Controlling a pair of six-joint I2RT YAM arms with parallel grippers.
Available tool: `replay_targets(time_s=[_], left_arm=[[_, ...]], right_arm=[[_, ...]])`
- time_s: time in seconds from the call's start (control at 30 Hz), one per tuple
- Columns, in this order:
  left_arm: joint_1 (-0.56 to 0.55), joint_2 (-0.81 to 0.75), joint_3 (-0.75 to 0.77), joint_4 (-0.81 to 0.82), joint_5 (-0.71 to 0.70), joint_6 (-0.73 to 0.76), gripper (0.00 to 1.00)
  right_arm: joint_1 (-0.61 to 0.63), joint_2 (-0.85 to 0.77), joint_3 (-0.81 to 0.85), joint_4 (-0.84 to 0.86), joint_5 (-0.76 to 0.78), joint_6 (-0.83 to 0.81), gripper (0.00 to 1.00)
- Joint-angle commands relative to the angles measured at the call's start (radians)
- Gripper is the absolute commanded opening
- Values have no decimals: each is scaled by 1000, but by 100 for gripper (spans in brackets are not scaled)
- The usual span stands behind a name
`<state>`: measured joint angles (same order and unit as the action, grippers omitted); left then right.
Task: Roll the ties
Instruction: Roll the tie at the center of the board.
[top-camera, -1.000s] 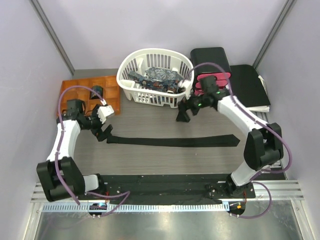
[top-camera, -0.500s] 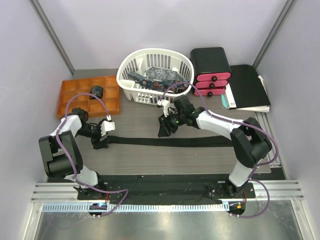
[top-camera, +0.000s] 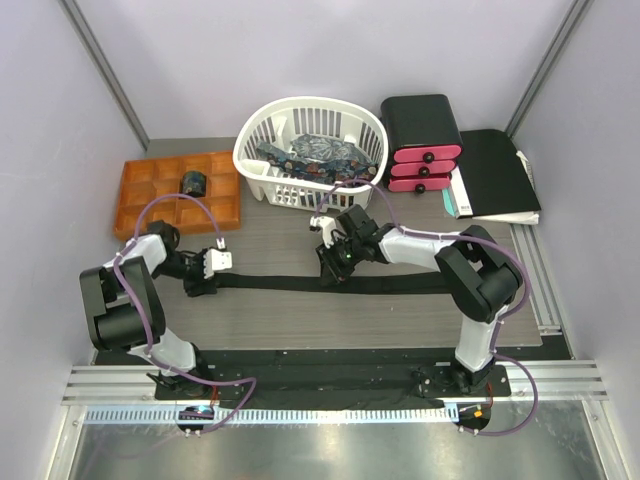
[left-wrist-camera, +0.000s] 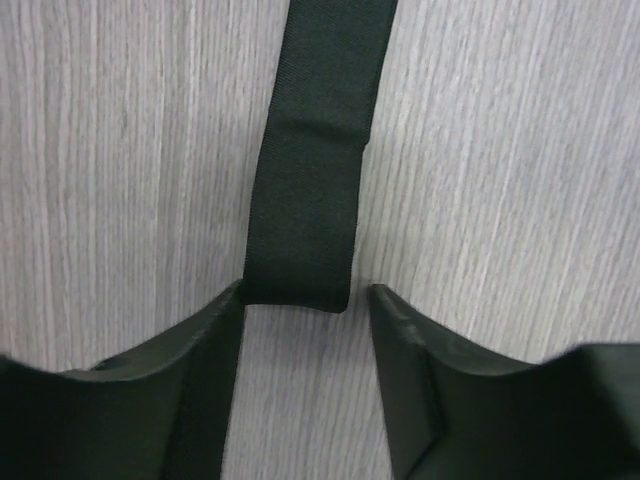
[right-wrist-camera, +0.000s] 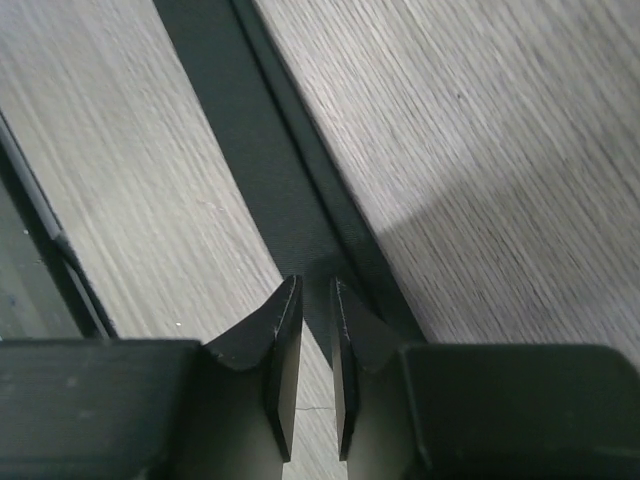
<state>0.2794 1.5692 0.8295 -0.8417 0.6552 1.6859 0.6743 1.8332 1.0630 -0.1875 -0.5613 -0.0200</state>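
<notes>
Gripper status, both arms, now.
Left gripper: open, fingers either side of the folded end of the black tie.
Right gripper: slightly open, fingers at the black tie mid-length.

Some robotics lab cell, I'd say — bare lilac panel walls (top-camera: 200, 60), metal frame posts (top-camera: 105, 72), a slotted mounting rail (top-camera: 330, 413) fronting the table (top-camera: 290, 325).

No text, label, brand, number or sign can be read in any view. The black tie (left-wrist-camera: 305, 190), seen close in both wrist views, shows plain weave only. Right of the black box with pink drawers (top-camera: 423, 140), the teal-edged item (top-camera: 459, 192) is too small to read.
</notes>
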Motion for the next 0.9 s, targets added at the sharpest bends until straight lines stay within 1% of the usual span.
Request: replay_targets(time_s=[0.0, 0.1, 0.23, 0.27, 0.43, 0.57, 0.6, 0.67, 0.7, 0.73, 0.77, 0.8, 0.83, 0.87], left_arm=[[3, -9, 2, 32, 40, 28, 50], [-8, -27, 11, 1, 55, 28, 41], [-29, -67, 33, -63, 86, 28, 37], [-45, -78, 34, -72, 95, 24, 34], [-103, -126, 48, -117, 109, 3, 28], [-160, -136, 57, -108, 123, -46, 26], [-170, -139, 57, -100, 129, -66, 26], [-212, -138, 59, -71, 135, -124, 25], [-226, -140, 59, -60, 135, -140, 25], [-256, -136, 57, -51, 136, -155, 24], [-270, -136, 56, -39, 135, -205, 24], [-270, -136, 53, 4, 135, -233, 24], [-323, -135, 48, 21, 133, -265, 24], [-336, -133, 46, 38, 130, -290, 24]], right_arm=[[4, 23, -3, 34, 29, -8, 22], [5, 37, -11, 31, 31, -12, 20], [5, 29, -9, 31, 26, -12, 19], [5, 25, -8, 30, 18, -8, 19], [4, -17, 17, 29, -11, 18, 19], [4, -66, 34, 55, -52, 95, 24], [4, -74, 34, 86, -60, 148, 27], [4, -91, 28, 126, -84, 213, 29], [4, -94, 22, 175, -88, 277, 31], [4, -95, 17, 201, -88, 317, 32], [5, -95, 12, 227, -86, 348, 34], [4, -95, 5, 265, -84, 412, 36], [4, -97, -3, 289, -75, 445, 38], [4, -101, -23, 310, -69, 469, 40]])
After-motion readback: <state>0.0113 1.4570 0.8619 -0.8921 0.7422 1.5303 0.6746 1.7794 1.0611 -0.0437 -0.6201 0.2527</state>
